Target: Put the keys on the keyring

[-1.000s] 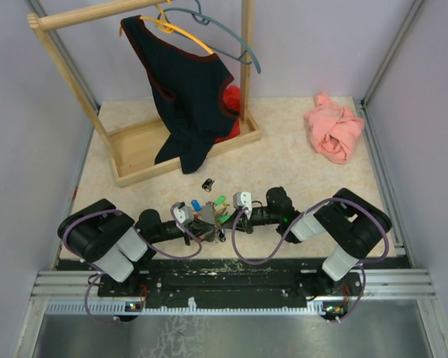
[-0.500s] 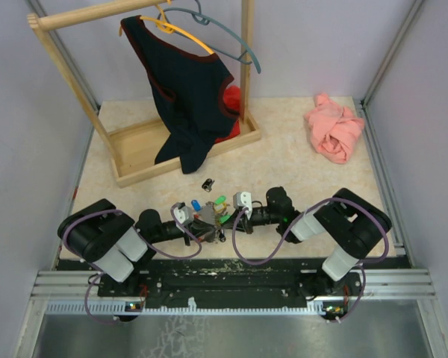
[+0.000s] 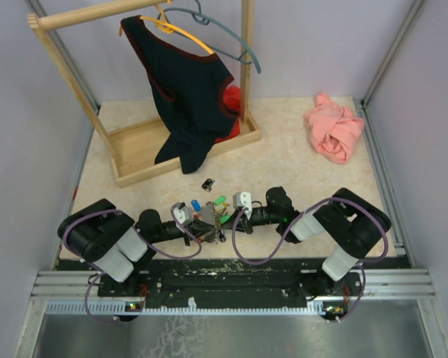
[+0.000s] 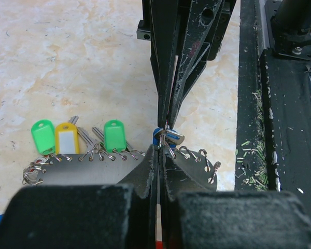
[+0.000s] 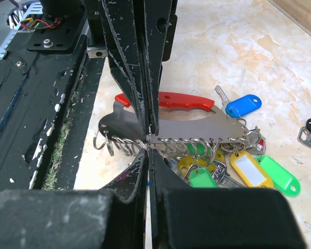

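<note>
While clamped tip to tip at the bottom middle of the overhead frame, left gripper [image 4: 159, 155]: sits fully clenched, tips meeting the ringed edge of the keyring plate [image 5: 181, 127]; cannot tell whether pinching a loop, the plate edge or nothing.
right gripper [image 5: 147, 150]: likewise squeezed tight, nose to nose with the left gripper at the same spot; anything held too small to make out.
crowding: leaves almost no room between the two sets of fingers; likely to knock or scrape if nudged sideways, losing any thin wire pinched there.
rings [image 5: 192, 145]: tiny wire loops packed in a row along the plate's lower edge in the right wrist view; easy to catch the wrong loop, or to let one spring closed before threading.
keys [image 5: 247, 170]: lie fanned on the table [image 4: 67, 52] against the plate, lower right of the right wrist view, green and yellow tags overlapping, a blue one apart above the plate's right end, several seemingly hanging from loops already; apt to drag along as one tangle if tugged.
red handle [image 5: 171, 99]: lies flat on the plate's far side; prone to pivoting under a one-point pull.
black fob [image 5: 310, 132]: lies loose, well apart at the right edge of that view; hard to reach if swept farther off.
</note>
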